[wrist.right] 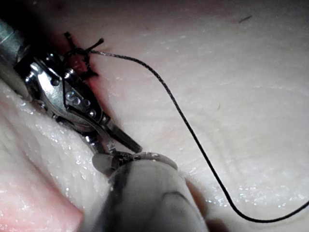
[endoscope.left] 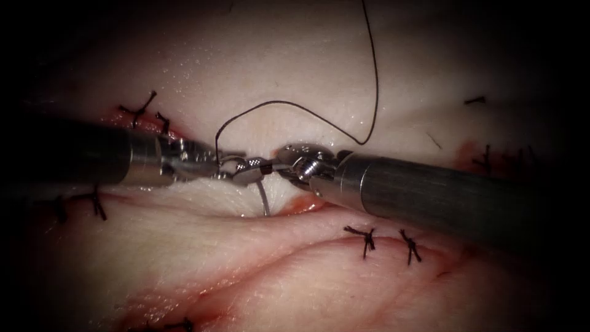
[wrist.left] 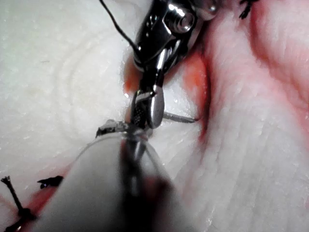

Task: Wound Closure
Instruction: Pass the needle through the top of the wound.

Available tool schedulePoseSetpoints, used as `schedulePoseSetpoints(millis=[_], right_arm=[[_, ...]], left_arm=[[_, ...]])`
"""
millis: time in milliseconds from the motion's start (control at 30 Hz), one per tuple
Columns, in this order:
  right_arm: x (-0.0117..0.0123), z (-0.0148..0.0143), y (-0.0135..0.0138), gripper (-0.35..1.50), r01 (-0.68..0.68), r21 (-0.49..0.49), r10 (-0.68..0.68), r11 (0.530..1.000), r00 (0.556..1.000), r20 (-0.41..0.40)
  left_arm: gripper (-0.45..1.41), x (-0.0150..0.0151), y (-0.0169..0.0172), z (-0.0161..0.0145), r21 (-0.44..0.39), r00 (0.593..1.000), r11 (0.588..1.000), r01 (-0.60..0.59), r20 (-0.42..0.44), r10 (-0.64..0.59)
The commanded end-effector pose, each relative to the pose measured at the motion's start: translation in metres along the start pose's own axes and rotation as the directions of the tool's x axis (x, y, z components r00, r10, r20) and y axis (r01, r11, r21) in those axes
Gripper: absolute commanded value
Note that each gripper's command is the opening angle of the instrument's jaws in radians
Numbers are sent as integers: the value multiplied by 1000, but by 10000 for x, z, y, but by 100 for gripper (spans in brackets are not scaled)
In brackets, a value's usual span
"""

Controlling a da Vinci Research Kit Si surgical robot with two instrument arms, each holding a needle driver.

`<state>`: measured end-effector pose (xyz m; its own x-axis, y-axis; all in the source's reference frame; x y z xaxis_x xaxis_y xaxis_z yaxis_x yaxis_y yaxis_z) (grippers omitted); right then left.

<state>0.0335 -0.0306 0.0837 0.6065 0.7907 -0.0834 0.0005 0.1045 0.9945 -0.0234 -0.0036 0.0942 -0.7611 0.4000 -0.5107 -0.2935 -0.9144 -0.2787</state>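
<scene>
I found both tools meeting over the open cut [endoscope.left: 246,203] in the tissue [endoscope.left: 295,74]. My right tool [endoscope.left: 249,172] had its jaws clamped on the needle [endoscope.left: 264,198] near its upper end — the rest curved down into the cut. My left tool [endoscope.left: 212,163] sat just beside it; I could not tell its jaw state. Thread [endoscope.left: 295,107] looped across the tissue above — toward its far edge.

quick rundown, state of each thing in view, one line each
left hand: at the cut's middle, tip to tip with the right hand; grip unclear
right hand: shut on the needle
needle: held near its upper end, lower part down in the cut
thread: slack, looping over the tissue above the cut
cut: gaping in the middle, red fluid at its edges
finished stitches: tied, short ends sticking up
</scene>
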Motion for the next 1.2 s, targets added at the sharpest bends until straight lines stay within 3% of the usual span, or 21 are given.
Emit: schedulePoseSetpoints(millis=[33,167,300,333,367,433,467,633,700,1033,1200], right_arm=[[5,6,2,-35,2,0,-2,1000,1000,3],[16,4,5,-35,-11,-31,9,999,999,-54],[51,-7,17,-35,95,-119,-116,988,976,-184],[57,-9,19,14,103,-135,-130,986,968,-212],[70,-15,23,103,112,-175,-157,978,950,-270],[86,-24,26,140,170,-249,-248,954,911,-329],[99,-35,24,145,190,-303,-300,934,879,-371],[128,-71,16,148,220,-411,-405,885,800,-443],[143,-97,7,148,233,-491,-478,839,747,-463],[177,-142,-36,148,341,-663,-685,666,632,-363],[179,-155,-45,148,338,-703,-714,626,610,-343]], left_arm=[[59,4,-2,8,3,1000,1000,-2,-2,2],[59,4,-1,7,3,1000,1000,-1,-2,1],[59,6,1,6,2,1000,1000,3,-1,-3],[59,6,1,6,2,1000,1000,3,-1,-3],[59,7,1,6,3,1000,1000,4,-1,-4],[59,7,2,6,3,1000,1000,5,0,-5],[59,8,2,5,2,1000,1000,5,0,-5],[59,11,3,2,-2,1000,1000,9,2,-9],[59,15,3,-1,0,1000,1000,13,3,-13],[56,23,6,-19,6,1000,1000,18,7,-18],[54,27,14,-29,3,1000,1000,16,9,-16]])
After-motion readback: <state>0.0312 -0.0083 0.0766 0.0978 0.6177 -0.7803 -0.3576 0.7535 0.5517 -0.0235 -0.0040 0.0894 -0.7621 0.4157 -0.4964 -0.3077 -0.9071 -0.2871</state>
